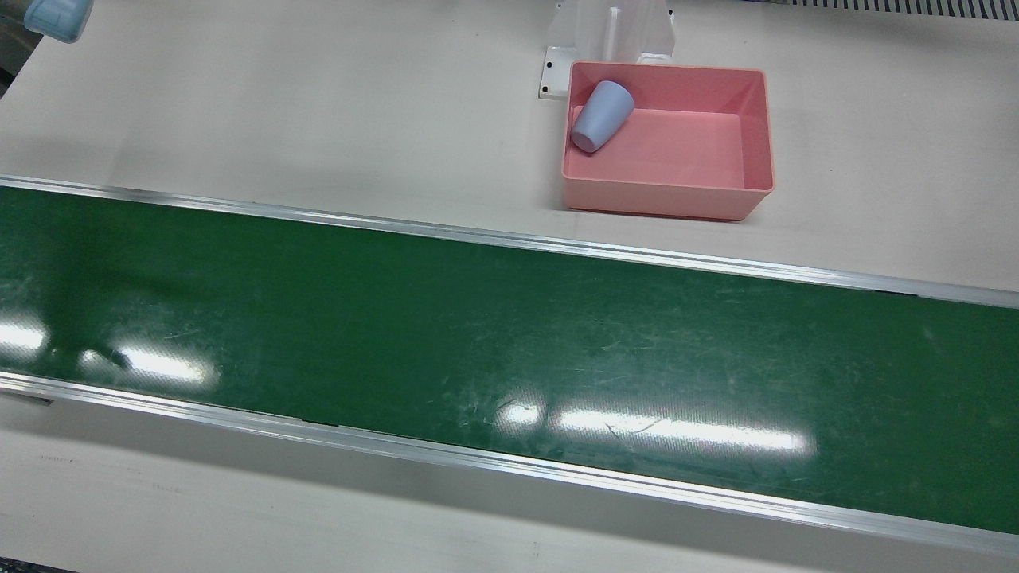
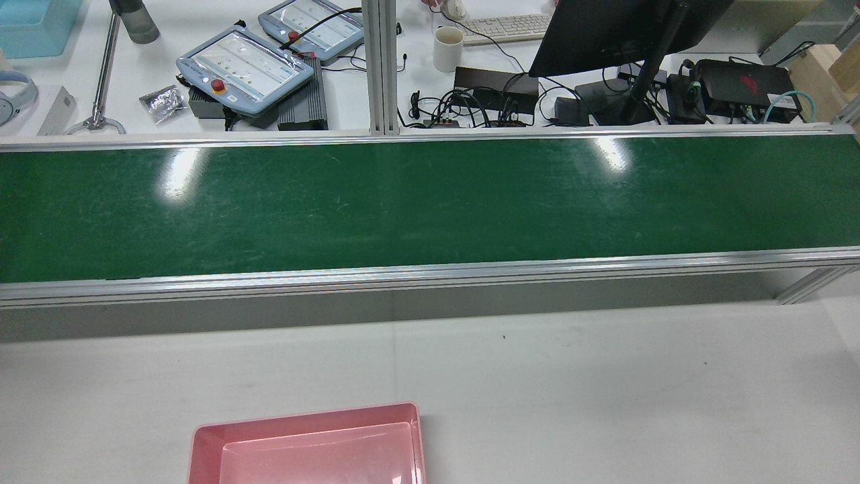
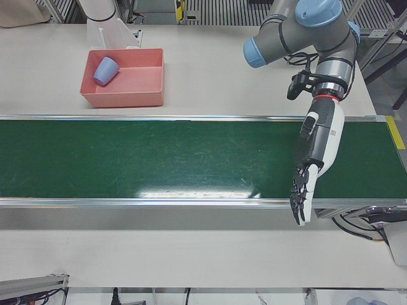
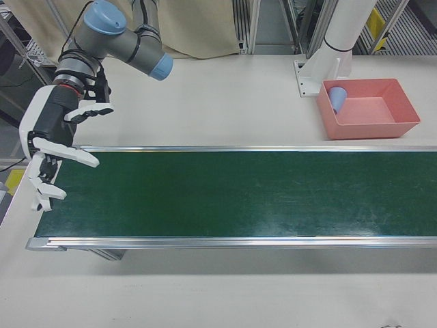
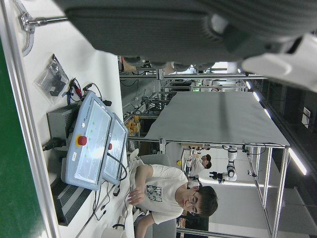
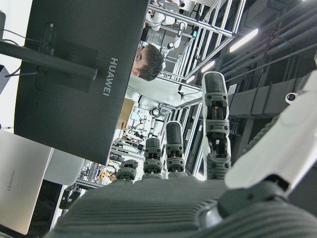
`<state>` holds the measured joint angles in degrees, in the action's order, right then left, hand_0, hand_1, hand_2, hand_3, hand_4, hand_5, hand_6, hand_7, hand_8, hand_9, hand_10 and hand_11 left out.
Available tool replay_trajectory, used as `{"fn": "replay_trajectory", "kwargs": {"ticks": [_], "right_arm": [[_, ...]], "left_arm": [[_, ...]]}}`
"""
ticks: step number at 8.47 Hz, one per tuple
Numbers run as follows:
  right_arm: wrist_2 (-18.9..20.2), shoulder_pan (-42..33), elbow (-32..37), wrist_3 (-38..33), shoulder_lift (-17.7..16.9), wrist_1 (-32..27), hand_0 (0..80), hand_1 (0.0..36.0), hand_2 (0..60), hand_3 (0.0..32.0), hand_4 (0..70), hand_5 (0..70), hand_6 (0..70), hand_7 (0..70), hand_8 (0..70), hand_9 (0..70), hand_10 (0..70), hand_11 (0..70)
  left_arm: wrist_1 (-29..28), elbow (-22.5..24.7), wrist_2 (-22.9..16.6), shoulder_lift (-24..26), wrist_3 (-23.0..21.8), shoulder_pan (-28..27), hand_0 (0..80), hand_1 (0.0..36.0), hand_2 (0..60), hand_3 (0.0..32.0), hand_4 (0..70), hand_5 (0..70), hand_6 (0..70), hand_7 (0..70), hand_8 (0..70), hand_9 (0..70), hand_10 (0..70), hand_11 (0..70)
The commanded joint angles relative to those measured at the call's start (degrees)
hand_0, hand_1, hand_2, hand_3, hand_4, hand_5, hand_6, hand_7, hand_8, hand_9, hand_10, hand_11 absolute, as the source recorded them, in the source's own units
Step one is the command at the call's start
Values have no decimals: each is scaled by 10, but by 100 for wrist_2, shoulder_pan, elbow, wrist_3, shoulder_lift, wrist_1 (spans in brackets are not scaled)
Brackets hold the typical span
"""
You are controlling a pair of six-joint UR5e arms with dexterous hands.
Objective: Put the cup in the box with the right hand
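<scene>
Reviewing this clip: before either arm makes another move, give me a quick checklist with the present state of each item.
1. Cup inside the pink box: ok; it lies on its side in one corner.
2. Right hand empty: ok; fingers apart, holding nothing, over the belt's end.
3. Left hand empty: ok; open, hanging above the green belt.
4. Belt free of items: ok in every view.
5. Box clear of both hands: ok; it sits on the table, far from either.
6. Cup undamaged: cannot tell.
</scene>
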<state>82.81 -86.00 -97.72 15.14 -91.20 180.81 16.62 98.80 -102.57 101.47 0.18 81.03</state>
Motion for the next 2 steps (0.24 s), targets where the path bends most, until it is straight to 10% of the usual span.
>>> {"fn": "replay_trajectory", "kwargs": {"ticks": [1,2], "right_arm": [[42,-109,25,-11,-12,-55,410,0,64,0,700,0,102,454,100,201,41,52],[42,-136,16,-20,-12,-37,421,0,35,0,700,2,107,483,109,212,34,42]], "left_arm": [[17,7,0,-4,0,1,0,0,0,0,0,0,0,0,0,0,0,0],[17,16,0,4,0,1,0,0,0,0,0,0,0,0,0,0,0,0]]}}
